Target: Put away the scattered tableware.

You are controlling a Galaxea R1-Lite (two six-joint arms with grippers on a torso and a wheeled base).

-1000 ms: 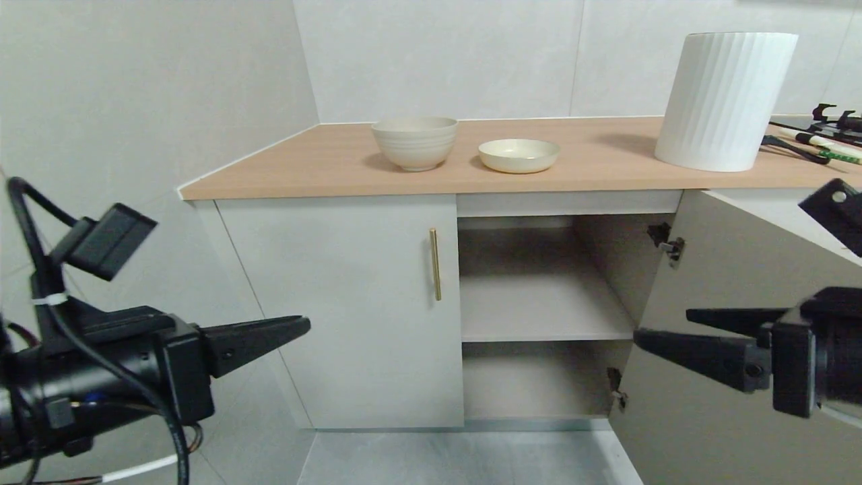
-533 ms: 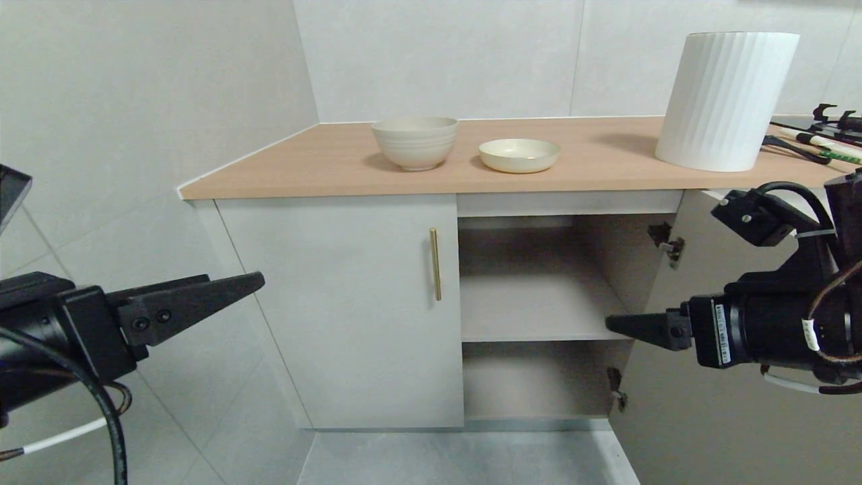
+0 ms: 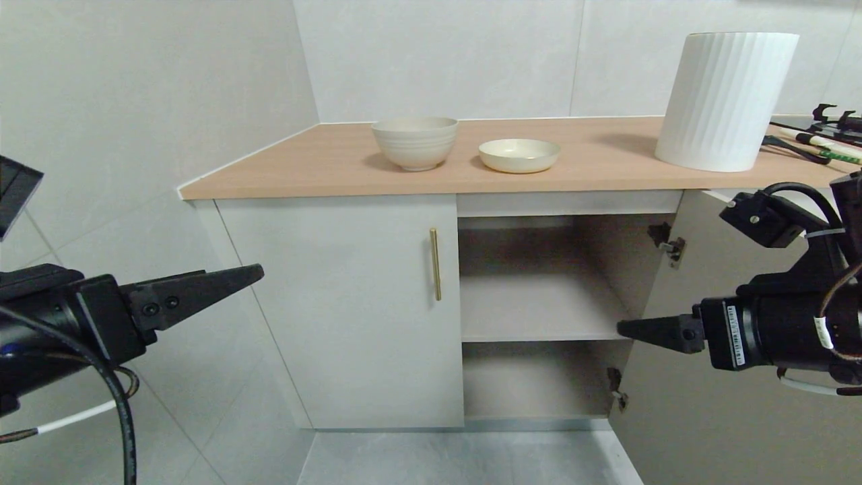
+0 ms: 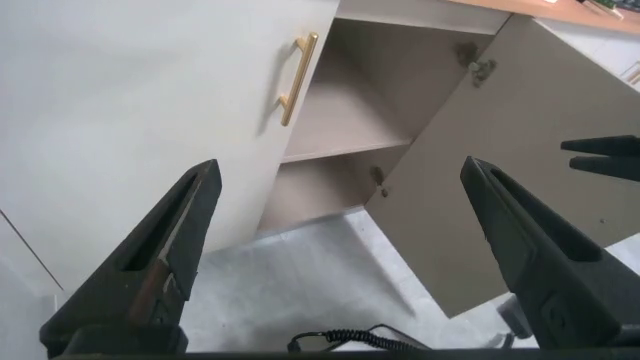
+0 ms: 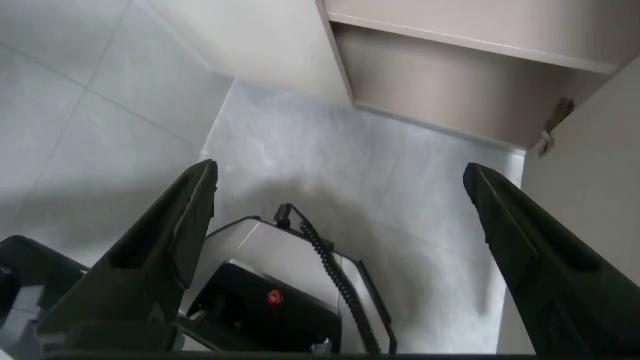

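Ribbed beige bowl (image 3: pixel 415 142), shallow cream dish (image 3: pixel 519 155)

The utensils (image 3: pixel 825 143) at the bench's (image 3: pixel 323 165) right end run off the edge, too small to tell apart. The open cupboard door (image 3: pixel 680 431) is cut there too, partly behind the right hand (image 3: pixel 626 329).

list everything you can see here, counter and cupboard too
bowl: 1, beige, on countertop, left of dish
dish: 1, cream, shallow, on countertop
ribbed container: 1, white, upright, countertop's right part
utensils: several, dark and light, countertop's far right
countertop: 1, wood-brown, above cabinet
left door: 1, pale grey, shut, gold handle
right door: 1, pale grey, swung open
shelf: 1, grey, inside open compartment
left gripper: 1, black, open, before left door
right gripper: 1, black, open, by right door
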